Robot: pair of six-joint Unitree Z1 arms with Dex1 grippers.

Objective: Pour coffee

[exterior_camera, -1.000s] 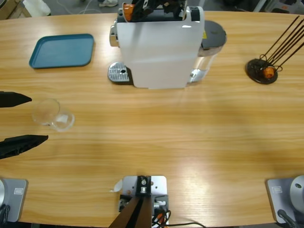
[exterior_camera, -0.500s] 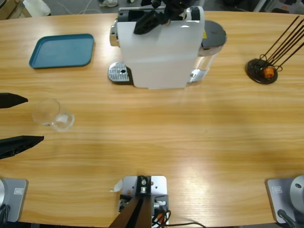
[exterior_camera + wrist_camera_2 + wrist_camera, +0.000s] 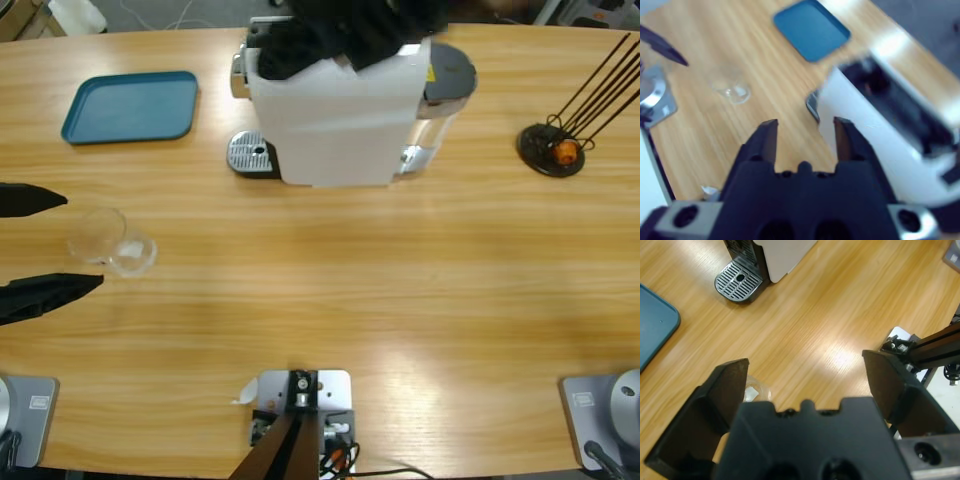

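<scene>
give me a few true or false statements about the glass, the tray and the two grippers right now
1. The glass sits lower than the open jaws of the left gripper. True.
2. The blue tray holds the glass. False: the tray is bare, and the glass stands on the table nearer the camera.
3. The right gripper is shut on the glass. False: its jaws are open and hold nothing, above the coffee machine.
4. The machine's drip grate has nothing on it. True.
5. The glass lies tipped on its side. False: it stands upright.
</scene>
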